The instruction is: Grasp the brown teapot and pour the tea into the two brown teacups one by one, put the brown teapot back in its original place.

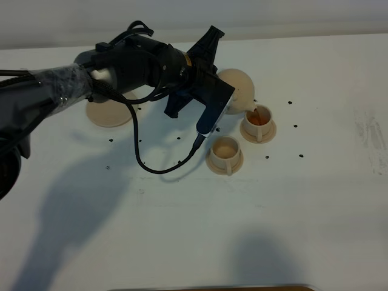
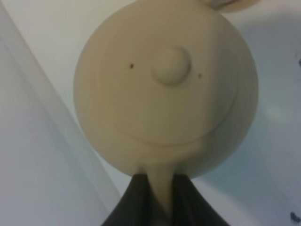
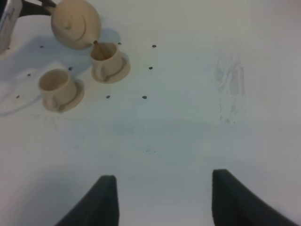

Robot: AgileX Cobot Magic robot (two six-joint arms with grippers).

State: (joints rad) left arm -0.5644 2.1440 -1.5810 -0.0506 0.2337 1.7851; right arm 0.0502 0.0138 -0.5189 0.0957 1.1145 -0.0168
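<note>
The brown teapot [image 1: 238, 86] hangs tilted above the table, its spout over the farther of the two brown teacups [image 1: 259, 125]. A thin brown stream runs into that cup, which holds orange-brown tea. My left gripper [image 1: 222, 97] is shut on the teapot's loop handle [image 2: 160, 186]; in the left wrist view the round lidded teapot [image 2: 164, 89] fills the frame ahead of the left gripper [image 2: 162, 200]. The nearer teacup [image 1: 225, 154] looks empty inside. The large flat saucer [image 1: 109, 113], the original place, lies bare at the left behind my arm. My right gripper [image 3: 162, 197] is open, well away from the teapot [image 3: 75, 23] and the cups [image 3: 106, 59].
A black cable [image 1: 145, 162] loops from the left arm to the left gripper, above the white table [image 1: 315, 200]. Small dark specks [image 1: 295, 126] dot the tabletop around the cups. The table's far edge runs along the top of the exterior view.
</note>
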